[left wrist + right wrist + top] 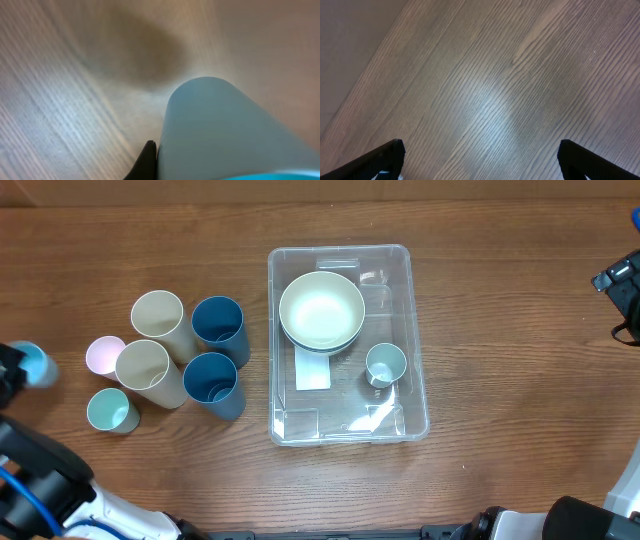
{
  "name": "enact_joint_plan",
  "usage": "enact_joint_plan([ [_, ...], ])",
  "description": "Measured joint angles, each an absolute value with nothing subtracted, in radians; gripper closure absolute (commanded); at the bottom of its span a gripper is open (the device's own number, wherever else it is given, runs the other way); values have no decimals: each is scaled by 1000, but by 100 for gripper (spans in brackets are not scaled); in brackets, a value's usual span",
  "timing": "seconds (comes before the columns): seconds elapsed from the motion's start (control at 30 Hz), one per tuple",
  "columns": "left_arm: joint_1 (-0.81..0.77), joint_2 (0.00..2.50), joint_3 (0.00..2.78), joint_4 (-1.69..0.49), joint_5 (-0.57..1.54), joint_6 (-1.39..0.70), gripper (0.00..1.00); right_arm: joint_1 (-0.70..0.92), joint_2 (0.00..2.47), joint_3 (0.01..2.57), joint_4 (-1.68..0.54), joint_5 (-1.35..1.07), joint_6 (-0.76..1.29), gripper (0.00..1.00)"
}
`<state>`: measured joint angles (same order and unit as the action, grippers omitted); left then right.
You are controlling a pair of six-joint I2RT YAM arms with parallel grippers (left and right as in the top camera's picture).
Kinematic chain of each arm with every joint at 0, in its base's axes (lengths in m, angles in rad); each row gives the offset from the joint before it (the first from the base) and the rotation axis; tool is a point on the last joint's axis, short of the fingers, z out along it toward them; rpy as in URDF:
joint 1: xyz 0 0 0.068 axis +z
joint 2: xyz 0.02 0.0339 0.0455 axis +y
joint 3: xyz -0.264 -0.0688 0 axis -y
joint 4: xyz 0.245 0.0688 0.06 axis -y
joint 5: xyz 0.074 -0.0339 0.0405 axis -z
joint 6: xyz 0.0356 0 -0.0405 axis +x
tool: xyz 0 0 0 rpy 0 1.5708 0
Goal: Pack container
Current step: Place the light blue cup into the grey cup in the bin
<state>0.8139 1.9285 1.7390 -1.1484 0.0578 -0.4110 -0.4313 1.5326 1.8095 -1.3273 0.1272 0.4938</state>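
Note:
The clear rectangular container (pixel 420 395) stands at the table's middle. It holds a pale green bowl (pixel 321 310) over its white label (pixel 312 370) and a small light blue cup (pixel 385 365). My left gripper (pixel 12 370) is at the far left edge, shut on a light blue cup (pixel 35 365). That cup (pixel 225 130) fills the lower right of the left wrist view, with one black finger (pixel 149 157) pressed against its side. My right gripper (pixel 620 280) is at the far right, well clear of the container. Its fingers (pixel 480 155) are wide open and empty above bare wood.
A cluster of cups stands left of the container: two beige (pixel 158 315) (pixel 143 365), two dark blue (pixel 218 320) (pixel 211 378), one pink (pixel 105 355) and one pale teal (pixel 110 410). The cups stand close together, some touching.

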Motion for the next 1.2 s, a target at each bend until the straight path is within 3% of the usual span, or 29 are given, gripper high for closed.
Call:
enact_joint_plan([
  [0.2, 679, 1683, 1912, -1163, 219, -334, 96, -431, 1533, 1810, -1326, 127, 493, 0],
  [0.43, 19, 1491, 1994, -1160, 218, -119, 96, -431, 1533, 1810, -1327, 127, 493, 0],
  [0.57, -352, 1578, 1995, -1142, 138, 12, 96, -431, 1533, 1810, -1327, 126, 493, 0],
  [0.63, -459, 1668, 1995, -1120, 124, 63, 96, -431, 1533, 1810, -1327, 127, 494, 0],
  [0.9, -680, 2017, 1994, -1050, 110, 156, 96, -431, 1533, 1810, -1327, 127, 493, 0],
  [1.2, -713, 2125, 1994, -1099, 98, 165, 95, -431, 1533, 1810, -1326, 127, 493, 0],
])
